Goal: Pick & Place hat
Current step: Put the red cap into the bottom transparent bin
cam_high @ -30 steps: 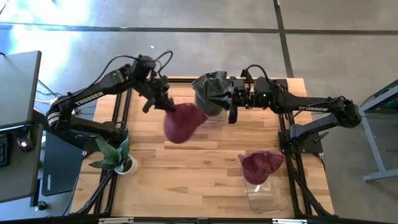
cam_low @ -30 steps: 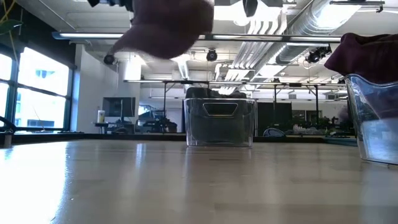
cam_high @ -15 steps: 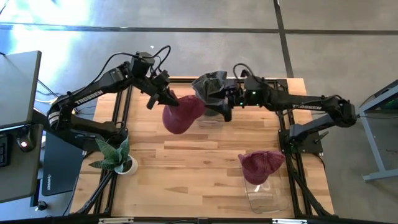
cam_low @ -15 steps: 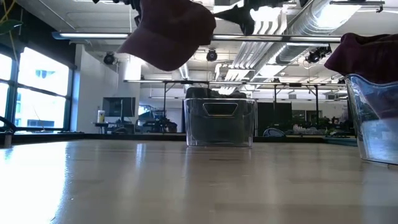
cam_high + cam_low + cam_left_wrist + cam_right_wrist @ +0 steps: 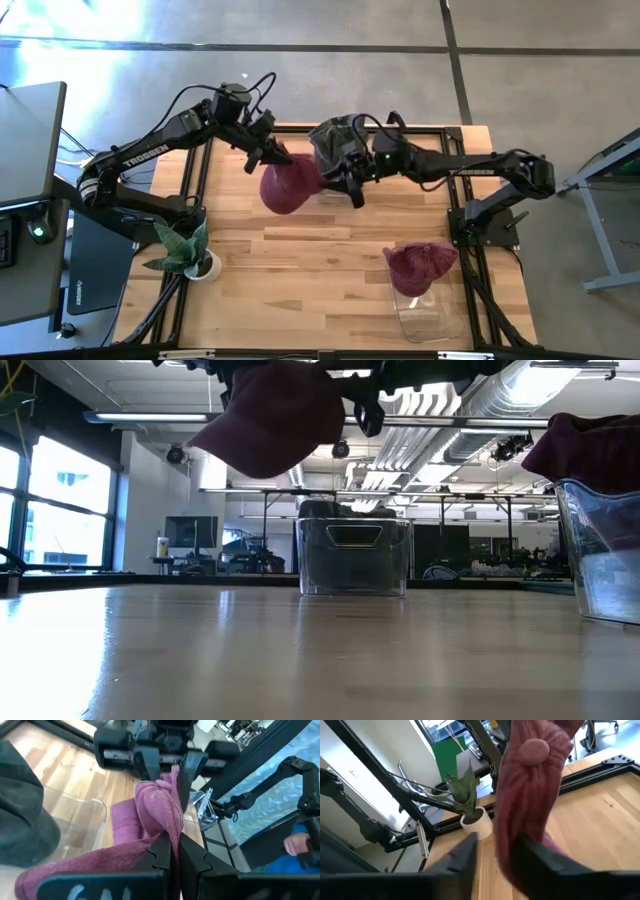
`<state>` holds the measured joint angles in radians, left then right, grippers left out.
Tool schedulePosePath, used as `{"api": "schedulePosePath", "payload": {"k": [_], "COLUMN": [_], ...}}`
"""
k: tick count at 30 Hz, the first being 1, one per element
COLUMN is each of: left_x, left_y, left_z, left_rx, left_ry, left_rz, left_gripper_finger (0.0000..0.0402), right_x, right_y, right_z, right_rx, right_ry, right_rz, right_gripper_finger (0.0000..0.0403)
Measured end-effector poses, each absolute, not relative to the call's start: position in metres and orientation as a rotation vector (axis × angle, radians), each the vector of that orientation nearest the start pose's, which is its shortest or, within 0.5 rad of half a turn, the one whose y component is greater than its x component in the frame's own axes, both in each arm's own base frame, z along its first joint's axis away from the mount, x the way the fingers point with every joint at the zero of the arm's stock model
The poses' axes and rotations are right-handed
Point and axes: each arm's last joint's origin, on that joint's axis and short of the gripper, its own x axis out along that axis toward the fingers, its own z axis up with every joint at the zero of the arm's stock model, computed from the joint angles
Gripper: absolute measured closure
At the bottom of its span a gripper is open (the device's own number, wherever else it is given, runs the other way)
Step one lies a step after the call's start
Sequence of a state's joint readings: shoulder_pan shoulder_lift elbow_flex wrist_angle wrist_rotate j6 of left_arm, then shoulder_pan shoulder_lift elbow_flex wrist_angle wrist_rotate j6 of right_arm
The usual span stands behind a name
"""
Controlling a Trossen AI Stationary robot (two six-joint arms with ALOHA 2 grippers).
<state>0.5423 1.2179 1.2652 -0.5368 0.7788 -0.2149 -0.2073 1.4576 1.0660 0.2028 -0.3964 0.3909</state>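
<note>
A maroon hat (image 5: 290,188) hangs in the air over the table's far middle, also in the low view (image 5: 275,415). My left gripper (image 5: 272,158) is shut on it from the far left. My right gripper (image 5: 348,188) has come in from the right. Its fingers stand apart on either side of the hat's crown (image 5: 530,795), whose top button (image 5: 537,747) faces that wrist camera. In the left wrist view the right gripper (image 5: 170,767) straddles the far end of the cloth. My left gripper (image 5: 172,845) pinches a bunched fold of the hat's cloth (image 5: 167,822) between its two fingers. It comes slanting down from the table's far left. The hat hangs below the fingers, clear of the table, brim (image 5: 205,440) lowest. Of my right gripper I cannot tell whether its fingers (image 5: 522,845) touch the crown.
A clear bin (image 5: 350,555) with a grey hat (image 5: 338,140) on it stands at the far middle, just behind the hanging hat. At the near right a second clear container (image 5: 420,305) carries another maroon hat (image 5: 420,262). A potted plant (image 5: 185,250) stands at the near left.
My right gripper has gone down and toward the table's left, from beside the bin up to the hanging hat, rolling as it went. My left wrist has turned a little, and the hat has swung slightly toward the far edge, still clear of the table.
</note>
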Motion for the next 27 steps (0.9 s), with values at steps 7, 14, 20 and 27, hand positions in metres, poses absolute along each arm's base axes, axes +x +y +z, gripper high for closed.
{"api": "schedulePosePath", "payload": {"k": [7, 14, 20, 27], "left_x": [0.224, 0.223, 0.225, 0.255], "left_y": [0.112, 0.110, 0.108, 0.086], "left_z": [0.382, 0.382, 0.382, 0.367], "left_rx": [-0.477, -0.370, -0.315, -0.237], "left_ry": [0.398, 0.390, 0.379, 0.448], "left_rz": [-0.182, -0.242, -0.254, -0.323], "left_gripper_finger": [0.0384, 0.0271, 0.0163, 0.0145], "right_x": [0.326, 0.311, 0.311, 0.310], "right_y": [-0.052, -0.049, -0.052, -0.051], "right_z": [0.317, 0.332, 0.331, 0.334], "right_rx": [0.436, 0.472, 0.474, 0.435], "right_ry": [0.183, 0.202, 0.206, 0.180], "right_rz": [0.203, 0.509, 0.501, 0.544], "right_gripper_finger": [0.0383, 0.0397, 0.0399, 0.0399]}}
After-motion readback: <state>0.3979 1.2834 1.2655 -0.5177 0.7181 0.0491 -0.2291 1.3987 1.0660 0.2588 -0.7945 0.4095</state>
